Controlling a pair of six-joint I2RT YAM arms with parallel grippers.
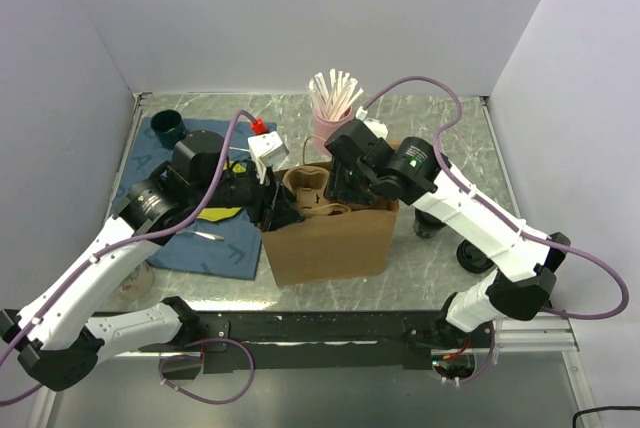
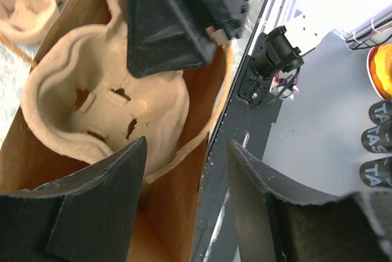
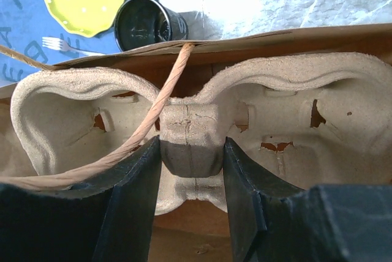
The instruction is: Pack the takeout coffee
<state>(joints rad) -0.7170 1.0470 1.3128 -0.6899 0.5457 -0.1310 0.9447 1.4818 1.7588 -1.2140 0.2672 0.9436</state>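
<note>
Top external view: shows a brown paper bag (image 1: 330, 243) upright on the table (image 1: 440, 138), mouth open, between the two arms. Moulded-pulp cup carrier (image 1: 308, 184) lying inside the bag's mouth with its cup wells facing up, upper lobes above the rim. Right fingers (image 1: 345, 188) reaching into the mouth from the far right; left fingers (image 1: 280, 213) at the bag's left wall. Left of the bag, a blue cloth (image 1: 215, 248) bearing a dark green cup (image 1: 167, 128), a yellow plate (image 1: 222, 214) mostly hidden under the left arm, and a fork (image 1: 205, 235). Behind the bag, a pink cup (image 1: 330, 126) of wooden stirrers (image 1: 335, 88).

Right wrist view: right fingers closed on the carrier's central ridge, one on each side, both touching it. Cup wells spreading to left and right of the grip. Twisted paper handle (image 3: 162, 106) of the bag crossing diagonally in front of the carrier and over one finger.

Left wrist view: left fingers wide apart, holding nothing. Edge of the bag's side wall running between them, one finger over the bag's interior just beside the carrier, the other outside the bag. Contact with the wall not discernible. Right fingers seen from the side, clamped on the carrier's central ridge.
</note>
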